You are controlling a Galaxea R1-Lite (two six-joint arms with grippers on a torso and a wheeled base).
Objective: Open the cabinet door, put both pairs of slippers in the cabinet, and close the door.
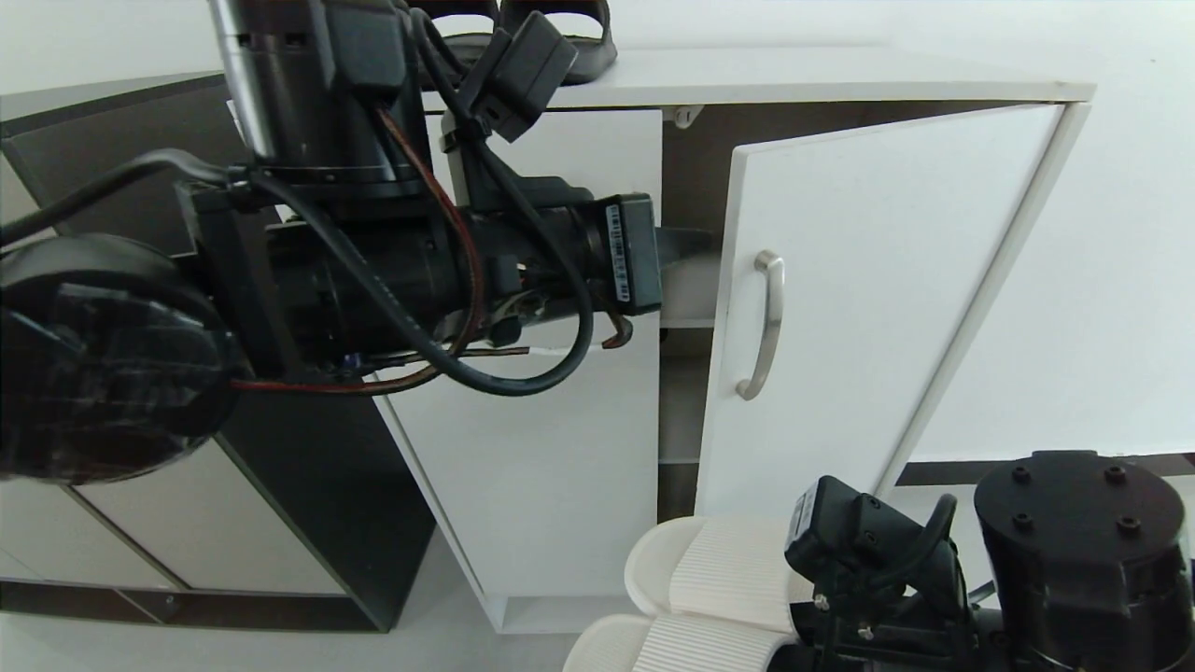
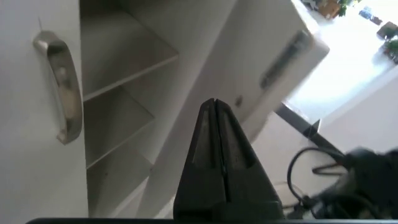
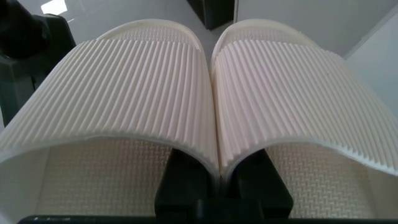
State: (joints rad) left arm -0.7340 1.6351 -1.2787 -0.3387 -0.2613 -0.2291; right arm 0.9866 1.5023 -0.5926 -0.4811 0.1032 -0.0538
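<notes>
My gripper (image 2: 215, 107) tips pressed together, facing the cabinet (image 2: 186, 50) interior, two shelves (image 2: 124, 59), metal handle (image 2: 62, 87) on the near door (image 2: 25, 155), far door (image 2: 267, 43) apparently swung open.

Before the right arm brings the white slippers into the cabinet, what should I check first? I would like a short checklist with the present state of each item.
1. The cabinet door is open: ok. It stands ajar and shelves show behind it.
2. The white slippers are held by the right gripper: ok. They are clamped where the two straps meet.
3. The shelf is free: ok. It looks bare.
4. The left gripper is out of the way: not ok. It sits shut and empty at the opening.
5. The opening is wide enough for the pair: cannot tell.
6. The dark slippers are ready for later: ok. They lie on the cabinet top.
</notes>
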